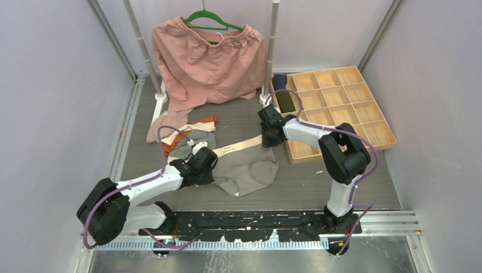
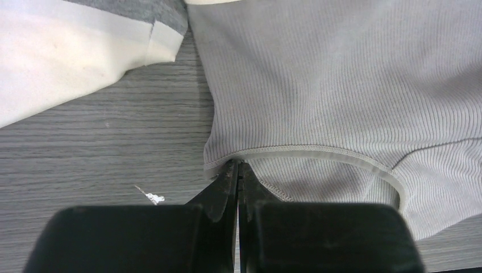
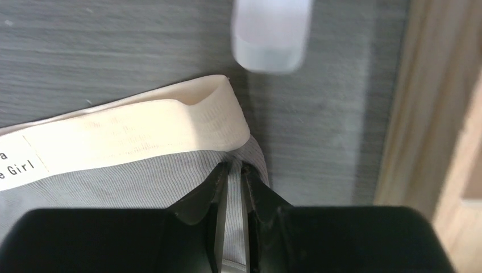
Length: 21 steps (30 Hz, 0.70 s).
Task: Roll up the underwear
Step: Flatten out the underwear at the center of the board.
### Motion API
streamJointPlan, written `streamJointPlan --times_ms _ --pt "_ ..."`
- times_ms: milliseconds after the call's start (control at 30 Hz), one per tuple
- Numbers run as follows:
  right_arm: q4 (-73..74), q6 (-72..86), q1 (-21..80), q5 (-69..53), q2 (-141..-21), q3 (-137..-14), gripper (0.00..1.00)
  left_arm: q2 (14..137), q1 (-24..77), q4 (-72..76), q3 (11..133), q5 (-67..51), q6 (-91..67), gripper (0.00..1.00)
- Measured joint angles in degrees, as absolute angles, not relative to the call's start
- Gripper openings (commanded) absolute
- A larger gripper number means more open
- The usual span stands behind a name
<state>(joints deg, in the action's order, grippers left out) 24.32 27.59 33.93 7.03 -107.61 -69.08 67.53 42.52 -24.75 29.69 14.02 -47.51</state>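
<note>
Grey underwear (image 1: 250, 168) flat at middle of surface (image 1: 341, 190), toward near edge. Left tool (image 2: 237, 170) tips together on leg hem. Right tool (image 3: 234, 170) part open on cloth under cream waistband (image 3: 142, 128). Move both sides level, cloth taut, wrinkle-free, before rolling.

Centre of table (image 1: 341, 187): spread underwear (image 1: 250, 168). L gripper (image 2: 237, 170) at its left hem, R gripper (image 3: 233, 173) at rear-right corner. Other underwear (image 1: 190, 136) piled behind-left; compartment tray (image 1: 386, 133) to right; hung garment (image 1: 210, 68) at back.
</note>
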Motion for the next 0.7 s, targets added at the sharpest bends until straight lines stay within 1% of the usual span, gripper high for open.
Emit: streamJointPlan --times_ms 300,433,567,700 --pt "24.6 30.6 33.1 9.1 -97.7 -57.0 0.21 71.6 42.3 -25.1 32.7 14.3 -45.5 0.01" --pt "27.7 31.4 33.1 10.8 -93.4 -54.1 0.22 73.6 42.2 -25.5 34.5 14.4 -43.5 0.02" --pt "29.1 31.6 33.1 12.0 -89.5 -54.1 0.23 76.1 42.0 -27.4 37.9 15.0 -40.8 0.07" --pt "28.7 31.4 33.1 10.4 -84.2 -54.0 0.25 75.9 41.8 -28.1 41.6 14.7 -37.6 0.16"
